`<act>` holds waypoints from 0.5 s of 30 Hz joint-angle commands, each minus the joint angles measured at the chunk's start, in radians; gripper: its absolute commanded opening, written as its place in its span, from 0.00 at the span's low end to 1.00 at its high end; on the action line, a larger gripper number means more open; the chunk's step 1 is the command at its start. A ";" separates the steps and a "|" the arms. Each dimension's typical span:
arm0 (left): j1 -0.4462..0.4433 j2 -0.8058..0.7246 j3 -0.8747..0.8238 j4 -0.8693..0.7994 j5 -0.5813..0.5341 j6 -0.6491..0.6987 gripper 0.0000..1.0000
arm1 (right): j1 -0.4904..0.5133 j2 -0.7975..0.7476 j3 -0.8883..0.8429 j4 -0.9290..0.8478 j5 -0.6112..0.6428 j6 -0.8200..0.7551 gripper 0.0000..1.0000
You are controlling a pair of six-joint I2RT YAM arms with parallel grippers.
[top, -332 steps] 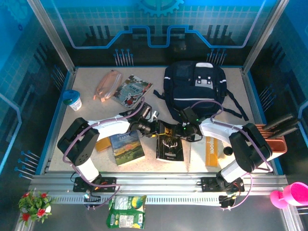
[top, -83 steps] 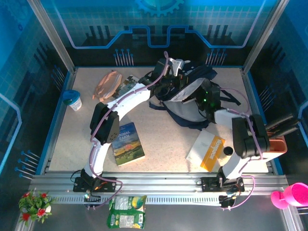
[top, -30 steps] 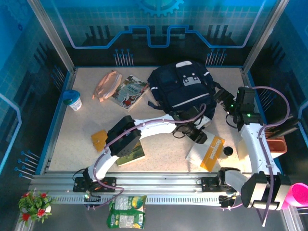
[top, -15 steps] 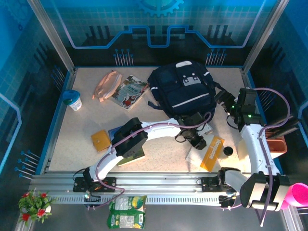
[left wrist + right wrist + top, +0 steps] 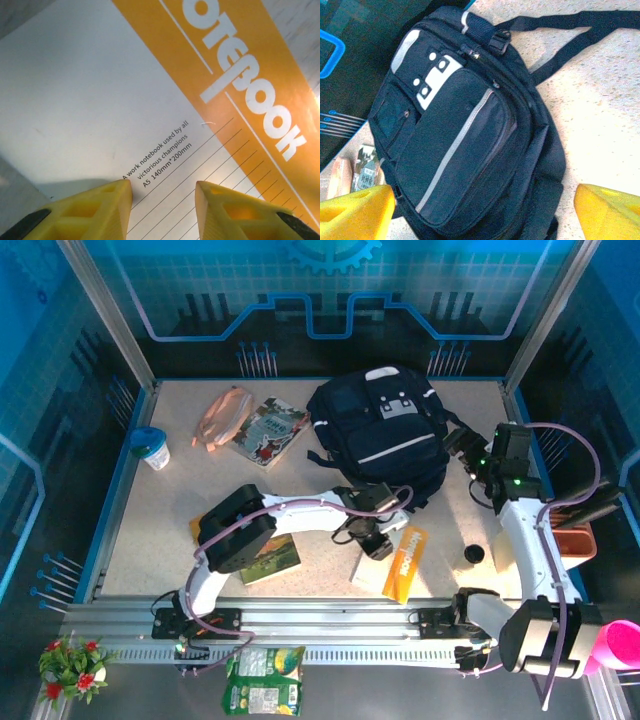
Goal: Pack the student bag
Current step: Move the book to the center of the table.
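Observation:
The dark navy student bag lies at the back centre of the table, front up, its white stripe and white patch showing; it looks closed. My right gripper is wide open, hovering just right of the bag with nothing between its fingers. An orange-and-white notebook lies flat near the front edge. My left gripper is open over the notebook's white part, with both yellow fingertips at the cover; whether they touch it I cannot tell.
A pink pencil pouch and a picture book lie at the back left, with a teal-lidded cup beside them. Another book sits partly under the left arm. A small black object and an orange tray are at the right.
The left gripper has swung left and nearer the front edge, and the notebook has slid left with it. The right arm and the bag have stayed put.

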 commanded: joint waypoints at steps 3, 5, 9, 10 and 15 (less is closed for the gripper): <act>0.093 -0.086 -0.132 -0.068 -0.130 -0.110 0.39 | 0.053 0.036 0.011 0.022 0.017 -0.017 0.93; 0.137 -0.107 -0.166 -0.070 -0.153 -0.164 0.39 | 0.076 0.047 0.015 0.022 0.026 -0.018 0.93; 0.205 -0.140 -0.189 -0.073 -0.178 -0.256 0.39 | 0.125 0.067 0.025 0.013 0.041 -0.027 0.93; 0.217 -0.153 -0.186 -0.074 -0.177 -0.276 0.39 | 0.141 0.074 0.030 0.007 0.043 -0.031 0.93; 0.266 -0.251 -0.165 -0.050 -0.112 -0.366 0.50 | 0.249 0.116 0.060 -0.032 0.033 -0.053 0.94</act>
